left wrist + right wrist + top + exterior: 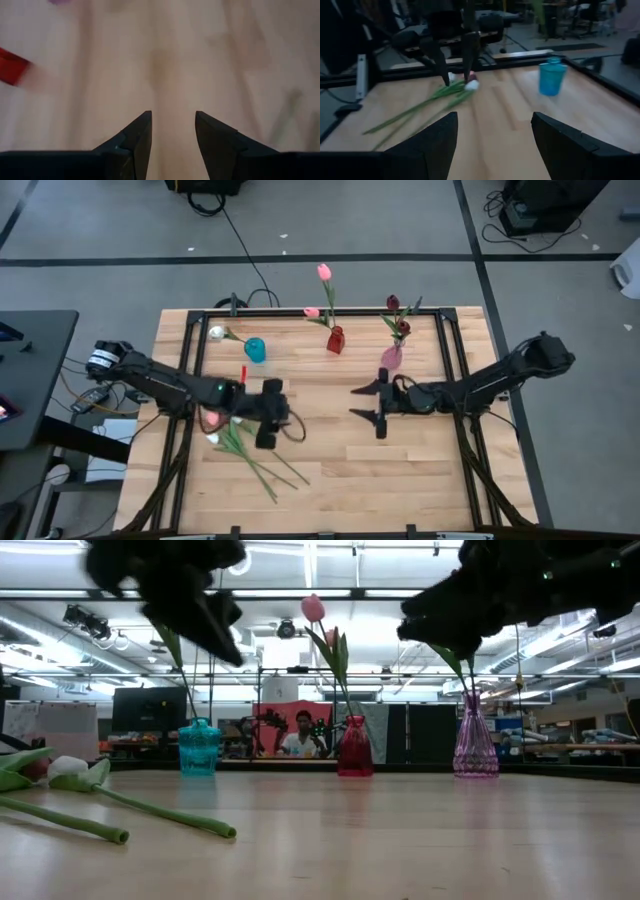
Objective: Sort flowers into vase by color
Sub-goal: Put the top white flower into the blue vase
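The loose flowers lie in a bundle at lower left of the high view on the tabletop; likely light, limp, slippery stems, best pinched mid-stem; the left claw hovers beside them, parted and empty; the right claw, centre frame, is released wide.

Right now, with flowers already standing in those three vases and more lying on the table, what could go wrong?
The left end effector hangs open beside the loose flowers. Their stems cross, so one pinch might lift several or drag the pile. The right end effector waits open near the purple vase, and a swing could tip it. The blue vase looks light and might topple as a stem goes in.
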`<state>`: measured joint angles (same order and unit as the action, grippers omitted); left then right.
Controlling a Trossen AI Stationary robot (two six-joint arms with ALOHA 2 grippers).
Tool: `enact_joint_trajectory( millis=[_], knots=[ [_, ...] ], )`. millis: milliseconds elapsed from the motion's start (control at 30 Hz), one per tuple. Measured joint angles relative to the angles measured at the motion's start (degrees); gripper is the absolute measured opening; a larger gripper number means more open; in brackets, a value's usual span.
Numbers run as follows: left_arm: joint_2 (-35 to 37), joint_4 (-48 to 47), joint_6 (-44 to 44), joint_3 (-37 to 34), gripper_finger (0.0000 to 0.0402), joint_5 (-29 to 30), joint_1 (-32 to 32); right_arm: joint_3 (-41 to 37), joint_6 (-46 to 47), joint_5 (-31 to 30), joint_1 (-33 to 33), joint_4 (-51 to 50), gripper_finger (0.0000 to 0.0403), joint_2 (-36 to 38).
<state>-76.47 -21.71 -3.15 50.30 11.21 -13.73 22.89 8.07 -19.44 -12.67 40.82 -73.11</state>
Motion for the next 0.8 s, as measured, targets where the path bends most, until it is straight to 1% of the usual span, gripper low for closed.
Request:
enact_joint_trajectory(
  millis=[100, 233, 367, 433, 500, 600, 700, 800],
  knots=[
    [-0.02, -3.21, -2.08, 0.0, 0.0156, -0.18, -2.81, 3.74, 0.77, 0.04, -1.33, -0.12, 0.0265, -4.69],
    [-0.02, -6.08, -6.22, 0.02, 0.0156, -0.58, -4.63, 8.71, -0.47, 0.02, -2.12, -0.14, 0.0265, -11.29],
    [-1.28, -9.74, -9.55, 0.02, 0.0156, -4.48, -5.77, 12.36, -1.2, 0.03, -2.32, -0.99, 0.0265, -16.31],
    [-2.78, -11.21, -10.56, 0.02, 0.0156, -7.01, -6.79, 13.66, -1.31, -0.02, -2.34, -1.51, 0.0265, -17.63],
    [-4.78, -13.0, -10.61, 0.02, 0.0156, -8.14, -8.14, 14.03, -1.43, -0.09, -2.34, -2.28, 0.0265, -17.85],
    [-8.21, -15.73, -9.52, 0.02, 0.0156, -7.35, -9.79, 14.3, -1.61, -0.37, -2.4, -2.8, 0.0265, -16.89],
    [-11.75, -17.63, -8.78, 0.02, 0.0156, -3.94, -11.19, 14.32, -1.61, -0.48, -2.57, -3.28, 0.0265, -15.85],
    [-14.79, -17.32, -6.56, 0.02, 0.0156, -0.73, -12.37, 14.32, -1.74, -0.46, -2.93, -3.78, 0.0265, -15.77]
  ],
)
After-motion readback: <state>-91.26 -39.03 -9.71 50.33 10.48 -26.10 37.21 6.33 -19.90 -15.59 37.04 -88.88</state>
